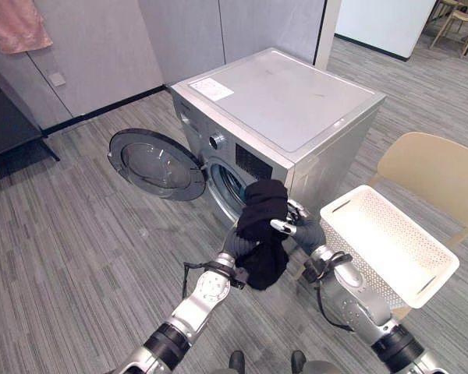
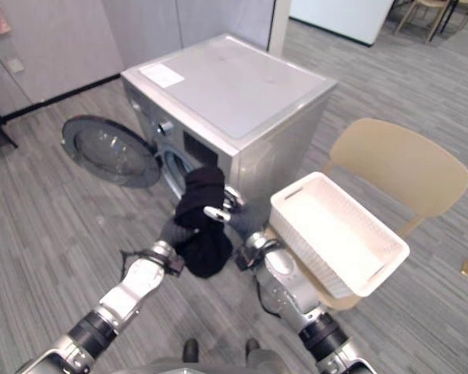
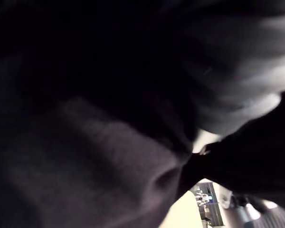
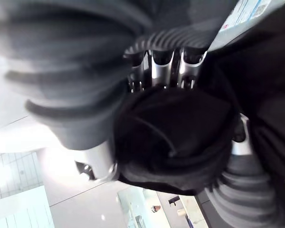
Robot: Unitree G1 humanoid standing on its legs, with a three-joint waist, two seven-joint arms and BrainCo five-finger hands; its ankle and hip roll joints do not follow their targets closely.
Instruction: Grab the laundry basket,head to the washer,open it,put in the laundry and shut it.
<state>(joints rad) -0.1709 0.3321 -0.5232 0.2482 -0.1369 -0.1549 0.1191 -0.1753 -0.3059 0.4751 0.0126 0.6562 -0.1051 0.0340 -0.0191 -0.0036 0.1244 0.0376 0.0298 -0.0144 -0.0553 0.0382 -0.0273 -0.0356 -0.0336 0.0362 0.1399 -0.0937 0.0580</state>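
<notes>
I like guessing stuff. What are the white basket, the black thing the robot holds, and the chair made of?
The white basket looks like hard plastic: stiff walls full of small holes. The black garment looks like soft cloth: it droops and folds between both hands. The chair seems smooth moulded plastic or wood; I cannot tell which.

No text, number or sign can be read anywhere. A white label point(image 1: 211, 88) lies on the far left corner of the washer point(image 1: 288, 101) top, and its print is too small to make out. In the right wrist view a strip with what may be coloured print point(image 4: 249, 10) shows on a pale surface, also illegible.
</notes>
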